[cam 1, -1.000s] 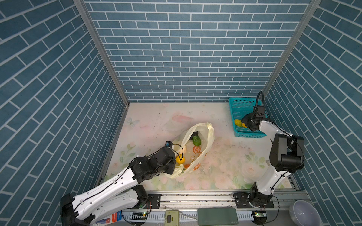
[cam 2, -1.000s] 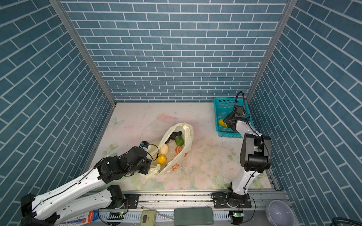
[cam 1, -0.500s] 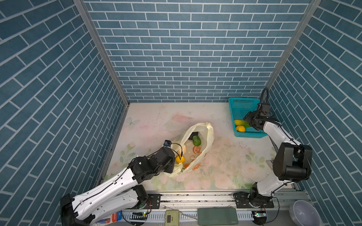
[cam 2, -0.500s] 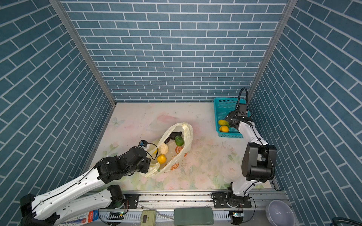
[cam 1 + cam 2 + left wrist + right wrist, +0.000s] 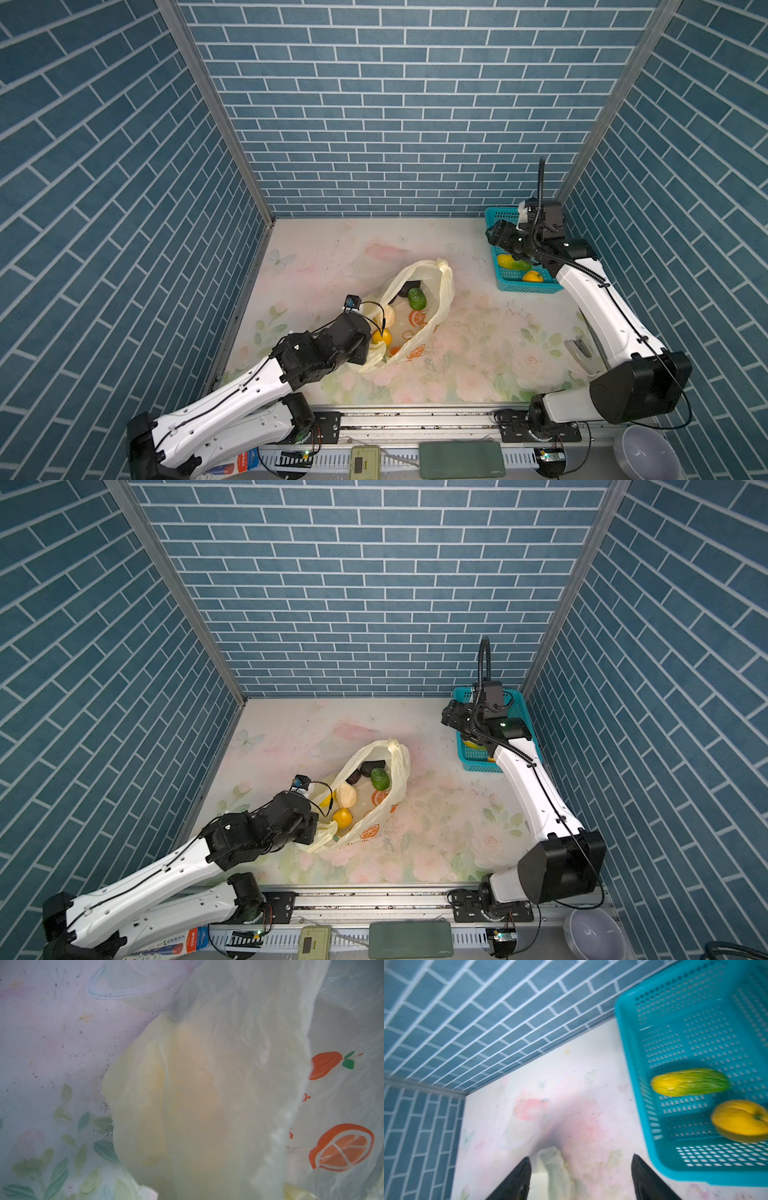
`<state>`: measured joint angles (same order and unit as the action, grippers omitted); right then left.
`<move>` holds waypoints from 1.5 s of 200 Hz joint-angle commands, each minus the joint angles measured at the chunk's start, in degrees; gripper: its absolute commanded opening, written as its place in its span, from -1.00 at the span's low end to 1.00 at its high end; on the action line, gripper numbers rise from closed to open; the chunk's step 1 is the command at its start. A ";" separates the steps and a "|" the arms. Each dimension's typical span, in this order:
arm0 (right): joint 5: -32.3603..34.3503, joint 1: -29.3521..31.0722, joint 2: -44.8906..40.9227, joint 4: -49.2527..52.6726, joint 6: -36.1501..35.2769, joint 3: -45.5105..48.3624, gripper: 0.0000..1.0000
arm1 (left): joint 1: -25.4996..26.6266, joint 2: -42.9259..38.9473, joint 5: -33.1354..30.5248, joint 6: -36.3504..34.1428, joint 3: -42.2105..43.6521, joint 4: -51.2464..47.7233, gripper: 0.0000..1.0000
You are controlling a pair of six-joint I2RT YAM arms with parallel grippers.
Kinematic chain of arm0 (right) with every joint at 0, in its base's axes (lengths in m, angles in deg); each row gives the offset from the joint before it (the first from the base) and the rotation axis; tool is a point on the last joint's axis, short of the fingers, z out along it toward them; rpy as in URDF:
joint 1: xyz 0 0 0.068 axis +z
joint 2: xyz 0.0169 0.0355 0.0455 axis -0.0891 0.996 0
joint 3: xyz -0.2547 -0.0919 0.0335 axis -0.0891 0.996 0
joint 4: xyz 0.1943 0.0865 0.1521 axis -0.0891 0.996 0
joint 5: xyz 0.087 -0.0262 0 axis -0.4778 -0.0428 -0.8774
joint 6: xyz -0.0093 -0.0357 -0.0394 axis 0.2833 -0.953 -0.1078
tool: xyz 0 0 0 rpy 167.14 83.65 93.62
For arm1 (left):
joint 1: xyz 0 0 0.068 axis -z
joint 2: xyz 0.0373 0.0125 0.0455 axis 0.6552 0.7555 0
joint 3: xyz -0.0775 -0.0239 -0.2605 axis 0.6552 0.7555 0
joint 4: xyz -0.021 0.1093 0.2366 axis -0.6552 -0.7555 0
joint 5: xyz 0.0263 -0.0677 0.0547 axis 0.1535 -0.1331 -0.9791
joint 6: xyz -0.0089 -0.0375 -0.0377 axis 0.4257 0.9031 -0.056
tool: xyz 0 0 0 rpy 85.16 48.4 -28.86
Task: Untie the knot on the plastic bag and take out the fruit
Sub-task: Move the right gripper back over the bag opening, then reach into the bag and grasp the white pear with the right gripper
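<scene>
The plastic bag (image 5: 419, 328) (image 5: 374, 812) lies mid-table with its mouth gaping; the knot is out of view. Inside it lie fruit: a green one (image 5: 417, 299), a cream-white one (image 5: 346, 796), a yellow lemon (image 5: 343, 817) and two dark ones (image 5: 372, 767). My left gripper (image 5: 318, 829) is shut on the bag's bunched near end; in the left wrist view the bag's plastic (image 5: 207, 1084) shows, right against the lens, with the table top to its left. My right gripper (image 5: 581, 1157) (image 5: 496, 237) hangs open and empty by the left rim of the teal basket (image 5: 633, 1043).
In the teal basket (image 5: 523, 286) at the back right lie a long yellow-green fruit (image 5: 689, 1082) and a lemon (image 5: 741, 1121). Brick walls close in three sides. A grey bowl (image 5: 642, 455) sits off the table at the front right.
My right gripper has opened, left a lemon in the basket and pulled away to the basket's left rim. The left arm and the bag have stayed put.
</scene>
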<state>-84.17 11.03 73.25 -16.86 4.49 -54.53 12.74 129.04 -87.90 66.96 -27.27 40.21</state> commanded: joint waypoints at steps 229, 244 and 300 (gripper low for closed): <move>3.98 41.84 6.26 -6.83 -8.27 14.98 0.28 | -0.25 1.12 -1.96 2.53 -1.82 3.16 -1.00; 5.60 42.55 6.88 -11.11 -9.36 19.05 0.26 | -0.40 1.34 -1.91 2.39 -2.02 3.37 -1.00; 8.28 45.01 9.87 -20.06 -8.50 29.05 0.24 | -2.80 1.35 -1.67 2.46 -2.75 4.23 -1.00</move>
<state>-78.68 54.96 81.82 -31.14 -2.94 -29.44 11.31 130.49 -89.36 69.29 -28.91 43.57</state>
